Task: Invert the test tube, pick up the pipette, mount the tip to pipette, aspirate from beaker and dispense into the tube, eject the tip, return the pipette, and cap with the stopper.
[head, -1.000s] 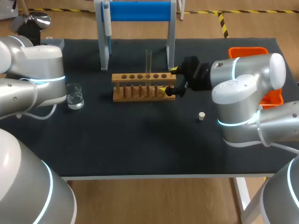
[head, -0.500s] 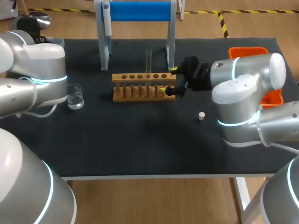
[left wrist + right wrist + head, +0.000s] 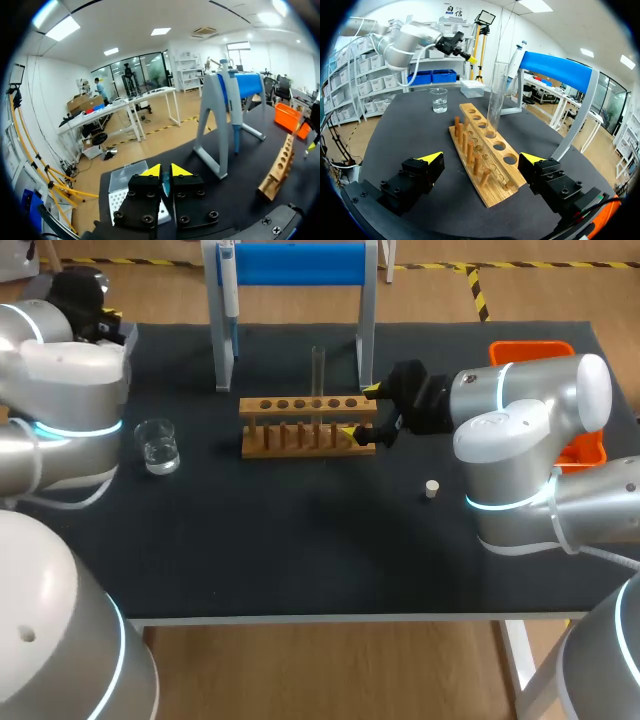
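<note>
A clear test tube (image 3: 319, 368) stands upright in the wooden rack (image 3: 308, 425); the right wrist view shows the tube (image 3: 496, 100) too. My right gripper (image 3: 362, 413) is open, one finger on each side of the rack's right end (image 3: 490, 180) without touching it. The pipette (image 3: 229, 285) hangs on the blue-topped stand (image 3: 300, 262). My left gripper (image 3: 166, 172) is shut on a pipette tip, over the table's back left corner above the tip box (image 3: 122, 192). The beaker (image 3: 158, 447) stands left of the rack. The small stopper (image 3: 431, 488) lies front right of it.
An orange bin (image 3: 560, 350) sits at the table's right edge, partly behind my right arm. The stand's legs (image 3: 365, 340) rise just behind the rack. Bare black mat (image 3: 300, 540) stretches across the front half of the table.
My left arm has lifted its gripper higher over the back left corner. The right arm and the objects on the table have not moved.
</note>
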Robot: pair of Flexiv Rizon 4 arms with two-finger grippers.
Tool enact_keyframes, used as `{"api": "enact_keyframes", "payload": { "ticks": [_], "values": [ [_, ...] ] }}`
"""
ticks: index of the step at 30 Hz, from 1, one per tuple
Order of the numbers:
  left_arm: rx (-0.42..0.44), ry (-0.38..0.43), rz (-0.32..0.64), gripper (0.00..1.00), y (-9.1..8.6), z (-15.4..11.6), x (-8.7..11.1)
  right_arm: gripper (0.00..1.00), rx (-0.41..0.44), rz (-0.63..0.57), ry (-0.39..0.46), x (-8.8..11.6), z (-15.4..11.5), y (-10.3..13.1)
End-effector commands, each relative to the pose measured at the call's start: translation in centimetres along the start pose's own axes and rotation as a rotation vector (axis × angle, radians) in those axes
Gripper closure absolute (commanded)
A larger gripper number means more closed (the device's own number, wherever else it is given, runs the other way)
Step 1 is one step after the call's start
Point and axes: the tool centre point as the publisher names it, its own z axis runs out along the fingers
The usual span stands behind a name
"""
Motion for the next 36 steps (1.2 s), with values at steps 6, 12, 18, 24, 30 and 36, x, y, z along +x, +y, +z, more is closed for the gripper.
{"api": "enact_keyframes", "payload": {
  "ticks": [6, 12, 18, 24, 30, 36],
  "values": [
    [-0.011, 0.085, 0.0, 1.0, -0.2, -2.9, -0.4, 0.0, -0.001, 0.0, 0.002, 0.0, -0.1, 0.0],
    [-0.011, 0.085, 0.0, 1.0, -0.2, -2.9, -0.4, 0.0, -0.001, 0.0, 0.002, 0.0, -0.1, 0.0],
    [-0.085, 0.34, 0.265, 1.0, -3.1, -5.1, 5.0, 0.0, -0.001, 0.0, 0.002, 0.0, -0.1, 0.0],
    [-0.125, 0.553, 0.4, 1.0, -5.2, -8.2, 11.6, 0.0, -0.001, 0.0, 0.002, 0.0, -0.1, 0.0],
    [-0.162, 0.715, 0.486, 1.0, -6.5, -10.8, 18.1, 0.0, -0.001, 0.0, 0.002, 0.0, -0.1, 0.0],
    [-0.19, 0.854, 0.492, 1.0, -7.0, -13.2, 23.3, 0.0, -0.001, 0.0, 0.002, 0.0, -0.1, 0.0]
  ]
}}
